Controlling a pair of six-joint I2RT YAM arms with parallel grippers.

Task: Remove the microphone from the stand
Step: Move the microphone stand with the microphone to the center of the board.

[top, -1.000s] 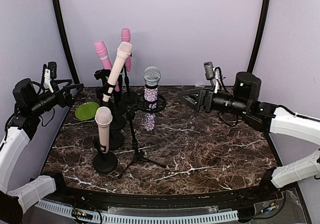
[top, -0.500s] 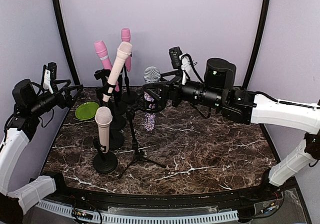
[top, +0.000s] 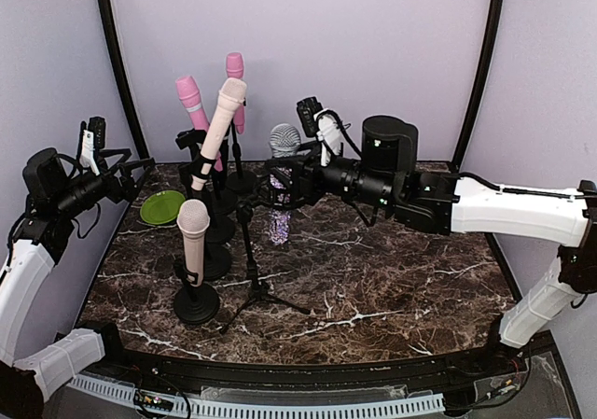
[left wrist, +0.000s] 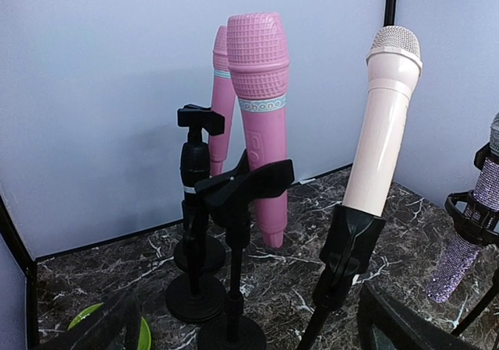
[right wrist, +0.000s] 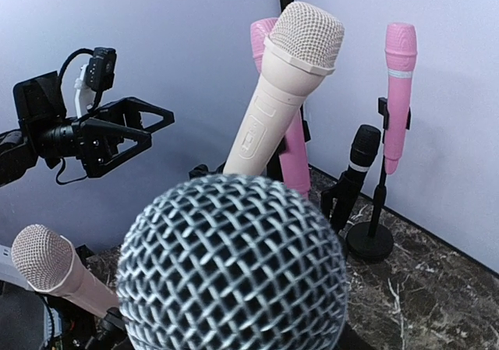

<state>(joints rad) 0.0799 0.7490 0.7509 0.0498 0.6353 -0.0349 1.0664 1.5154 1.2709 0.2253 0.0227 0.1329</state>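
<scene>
Glitter microphone [top: 284, 140] sits in its tripod stand [top: 252, 268]. Your right gripper [top: 283, 180] is at its body, but I can't tell if it's clamped. Your left gripper [top: 140, 167] hangs spread wide.

Right arm [top: 504, 204] stretched far leftward; left gripper [top: 145, 165] spread wide, arm raised.

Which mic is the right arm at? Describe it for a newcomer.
On the marble table, look centre-back, just right of the cluster of stands. That microphone has a silver mesh head and glittery handle; the pink microphones and cream microphones nearby are plain.
</scene>
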